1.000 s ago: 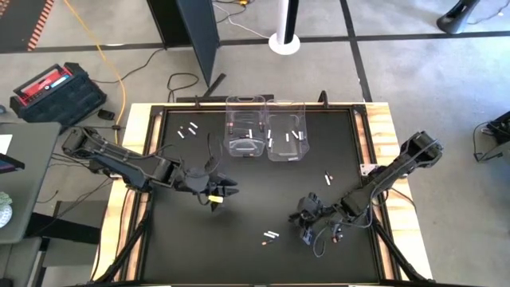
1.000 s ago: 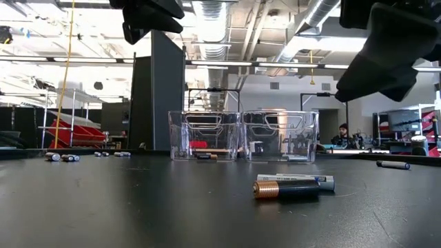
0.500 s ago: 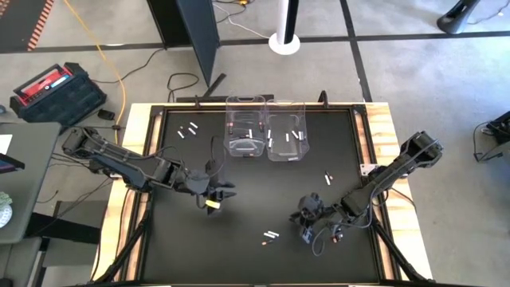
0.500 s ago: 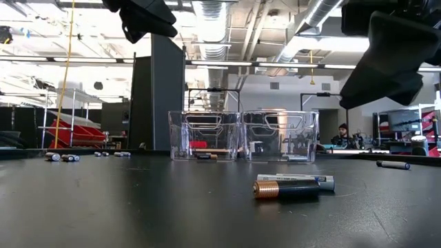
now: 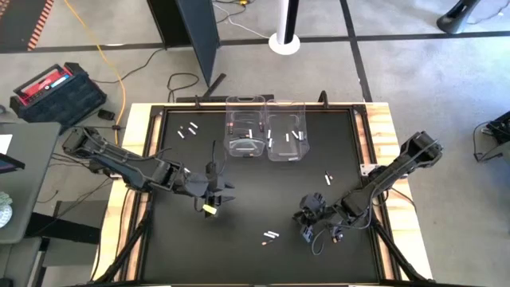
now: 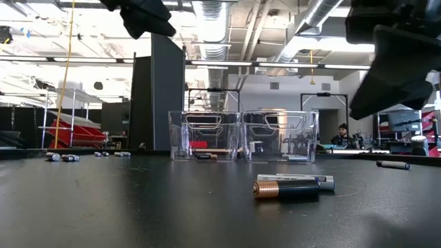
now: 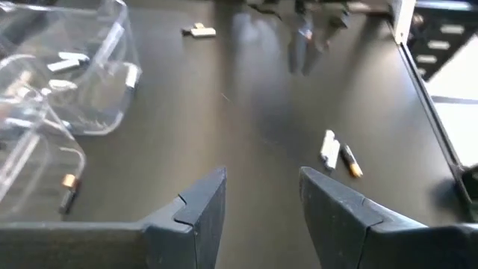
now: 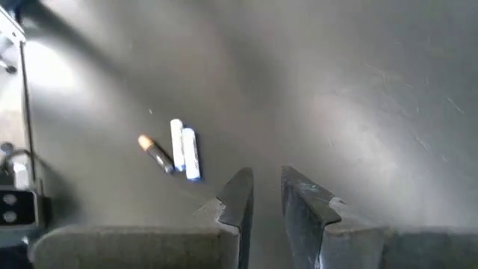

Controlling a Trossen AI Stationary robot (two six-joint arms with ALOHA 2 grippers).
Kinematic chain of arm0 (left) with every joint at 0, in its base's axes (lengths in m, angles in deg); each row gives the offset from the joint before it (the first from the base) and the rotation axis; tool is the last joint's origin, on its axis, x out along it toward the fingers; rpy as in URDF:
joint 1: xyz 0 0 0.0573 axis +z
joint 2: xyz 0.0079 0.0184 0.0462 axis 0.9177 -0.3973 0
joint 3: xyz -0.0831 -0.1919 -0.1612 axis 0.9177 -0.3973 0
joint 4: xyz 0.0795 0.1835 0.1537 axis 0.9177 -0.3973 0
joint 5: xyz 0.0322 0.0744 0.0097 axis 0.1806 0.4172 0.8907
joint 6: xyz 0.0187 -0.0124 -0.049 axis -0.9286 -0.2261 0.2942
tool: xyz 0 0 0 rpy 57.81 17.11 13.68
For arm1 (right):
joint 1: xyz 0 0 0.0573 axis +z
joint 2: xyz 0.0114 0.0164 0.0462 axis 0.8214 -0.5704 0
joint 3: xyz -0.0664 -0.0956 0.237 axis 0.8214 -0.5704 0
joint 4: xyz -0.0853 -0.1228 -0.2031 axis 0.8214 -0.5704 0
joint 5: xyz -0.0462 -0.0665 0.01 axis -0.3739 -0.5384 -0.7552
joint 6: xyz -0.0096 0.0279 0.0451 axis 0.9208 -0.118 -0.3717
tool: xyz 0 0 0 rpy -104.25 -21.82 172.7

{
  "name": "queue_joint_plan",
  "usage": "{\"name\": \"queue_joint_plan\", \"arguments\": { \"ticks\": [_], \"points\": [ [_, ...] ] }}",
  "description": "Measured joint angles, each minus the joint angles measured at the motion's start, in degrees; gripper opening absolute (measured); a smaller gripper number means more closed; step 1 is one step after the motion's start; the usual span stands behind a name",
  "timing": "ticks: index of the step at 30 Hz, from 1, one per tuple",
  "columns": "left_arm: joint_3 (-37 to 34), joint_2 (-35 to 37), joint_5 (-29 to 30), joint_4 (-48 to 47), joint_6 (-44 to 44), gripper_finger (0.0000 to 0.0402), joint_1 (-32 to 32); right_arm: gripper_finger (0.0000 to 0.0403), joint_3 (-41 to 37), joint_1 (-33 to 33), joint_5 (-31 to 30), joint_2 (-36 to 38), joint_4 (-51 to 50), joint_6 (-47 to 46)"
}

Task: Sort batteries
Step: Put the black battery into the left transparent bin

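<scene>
From above, I can't sort the batteries in the bins (image 5: pixel 267 131) by colour; they're too small. My left gripper (image 5: pixel 215 195) is in plain sight there. In the low view both grippers are cut off by the top edge, so only dark bulk shows. The left wrist view crops the nearer bin (image 7: pixel 45 90) at its edge.
</scene>
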Motion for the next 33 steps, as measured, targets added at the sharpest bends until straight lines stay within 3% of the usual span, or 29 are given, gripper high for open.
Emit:
{"name": "queue_joint_plan", "arguments": {
  "ticks": [4, 8, 13, 21, 33],
  "points": [
    [-1.4, 0.0, 1.2, 0.7, 3.9, 0.0164, -3.8, 0.0088, 0.0, 0.4, 0.2, 0.0, -2.8, 2.6],
    [-5.7, -0.2, 5.5, 8.2, 10.0, 0.0164, -9.6, 0.0088, 0.0, 1.3, 0.2, 0.0, -3.4, 4.0],
    [-7.3, -6.5, 12.9, 19.7, 13.4, 0.0164, -16.9, 0.0088, 0.0, 6.0, 0.2, 0.0, -3.3, 9.9],
    [2.4, -25.3, 13.1, 25.1, 15.4, 0.0164, -21.1, 0.0088, 0.0, 14.9, 0.3, 0.0, -5.2, 12.5],
    [20.0, -47.2, 15.7, 25.1, 16.3, 0.0164, -19.6, 0.0088, 0.0, 20.7, 0.3, 0.0, -6.1, 9.8]
  ]
}}
